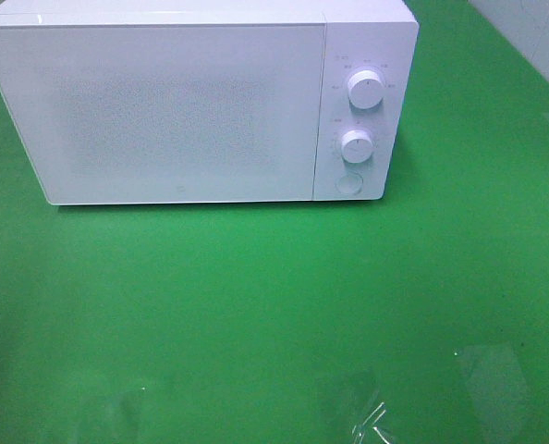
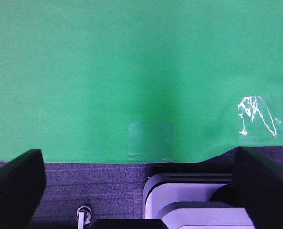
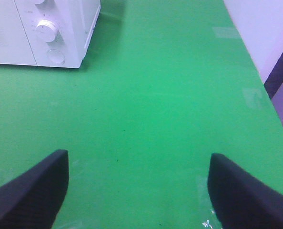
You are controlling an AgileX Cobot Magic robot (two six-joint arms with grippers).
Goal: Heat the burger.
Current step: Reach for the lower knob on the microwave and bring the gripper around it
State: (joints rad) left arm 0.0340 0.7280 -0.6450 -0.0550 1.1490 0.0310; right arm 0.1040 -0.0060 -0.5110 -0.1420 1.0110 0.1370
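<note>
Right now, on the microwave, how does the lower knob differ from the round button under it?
The lower knob stands out from the panel, while the round button lies nearly flush. The lower knob has small markings around it, and the round button shows none. Both are white, round, and sit on the microwave panel to the right of the door.

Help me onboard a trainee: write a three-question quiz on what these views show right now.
1. True or false: the microwave is closed.
2. How many round knobs does it carry on its front?
3. What is between the jaws of the right gripper? A) a burger B) a plate C) nothing

Key: 1 true; 2 two; 3 C.
</note>
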